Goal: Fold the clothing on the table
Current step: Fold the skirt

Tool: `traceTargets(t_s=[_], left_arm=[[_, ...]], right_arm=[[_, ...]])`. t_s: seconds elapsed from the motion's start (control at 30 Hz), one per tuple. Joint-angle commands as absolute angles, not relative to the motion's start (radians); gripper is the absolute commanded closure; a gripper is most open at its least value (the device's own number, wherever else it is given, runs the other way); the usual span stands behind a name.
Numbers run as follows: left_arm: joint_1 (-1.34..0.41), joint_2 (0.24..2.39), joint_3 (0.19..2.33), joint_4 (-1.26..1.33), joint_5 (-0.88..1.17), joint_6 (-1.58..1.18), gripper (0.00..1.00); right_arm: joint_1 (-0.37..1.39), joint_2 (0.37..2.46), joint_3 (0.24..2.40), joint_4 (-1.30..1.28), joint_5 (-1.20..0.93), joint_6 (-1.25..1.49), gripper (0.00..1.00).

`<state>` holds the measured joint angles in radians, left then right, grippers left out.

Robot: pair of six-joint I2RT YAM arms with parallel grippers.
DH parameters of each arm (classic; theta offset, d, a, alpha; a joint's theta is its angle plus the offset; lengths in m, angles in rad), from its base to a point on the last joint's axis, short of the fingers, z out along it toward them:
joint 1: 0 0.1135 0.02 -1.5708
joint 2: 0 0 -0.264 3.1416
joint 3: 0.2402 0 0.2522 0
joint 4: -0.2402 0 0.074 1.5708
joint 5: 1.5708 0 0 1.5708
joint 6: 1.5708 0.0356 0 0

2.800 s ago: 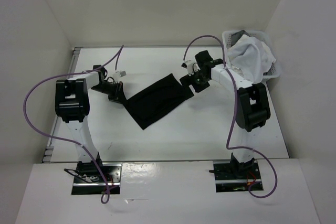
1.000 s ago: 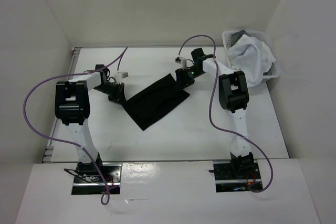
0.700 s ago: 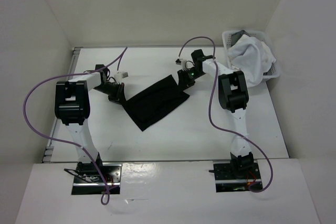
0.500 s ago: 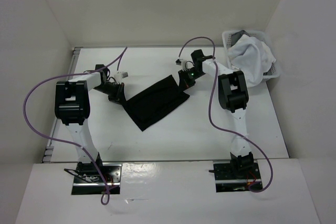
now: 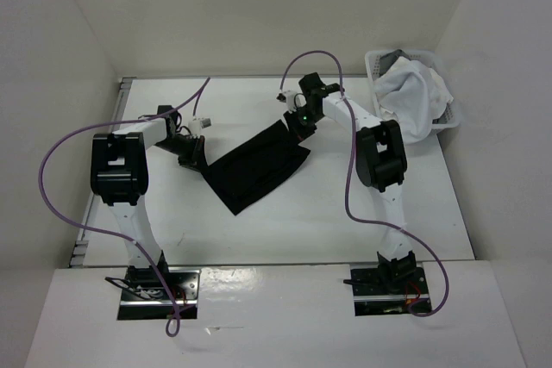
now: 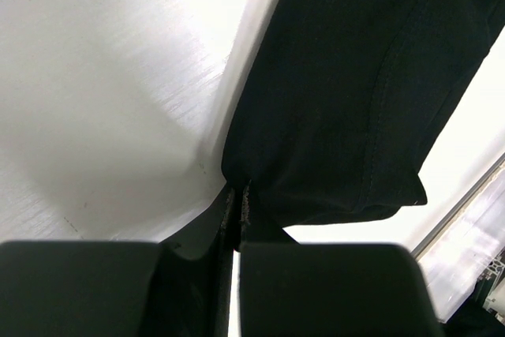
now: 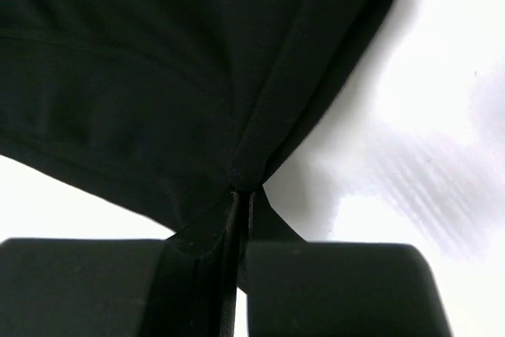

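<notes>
1. Clothing lies flat on the table, well left of the basket.
2. Left gripper is pinched shut on the corner farthest from the basket. Right gripper is pinched shut on the edge nearest it.
3. Fabric looks thin, light and limp, so expect sag. Left corner hold looks right.

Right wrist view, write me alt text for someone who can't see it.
The right gripper is shut on a pinched edge of the black clothing, which fills the upper left of the view. White table shows to the right and at lower left.
</notes>
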<state>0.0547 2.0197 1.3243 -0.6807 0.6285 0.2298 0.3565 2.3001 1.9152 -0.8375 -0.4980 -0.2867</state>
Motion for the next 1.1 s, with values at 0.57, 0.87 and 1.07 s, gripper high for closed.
traceTargets(t_s=[0.57,0.87,1.07], left_arm=[[0.049,2.068,1.362,-0.686,0.563,0.227,1.00],[0.049,2.068,1.371,-0.695,0.554,0.218,1.00],[0.049,2.068,1.371,-0.695,0.563,0.209,1.00]], right_arm=[[0.730,2.151,2.145,-1.064,-0.314,-0.367,1.00],[0.824,2.160,2.154,-1.088,-0.296,-0.376,1.00],[0.853,2.215,2.213,-1.098,-0.296,-0.367,1.00]])
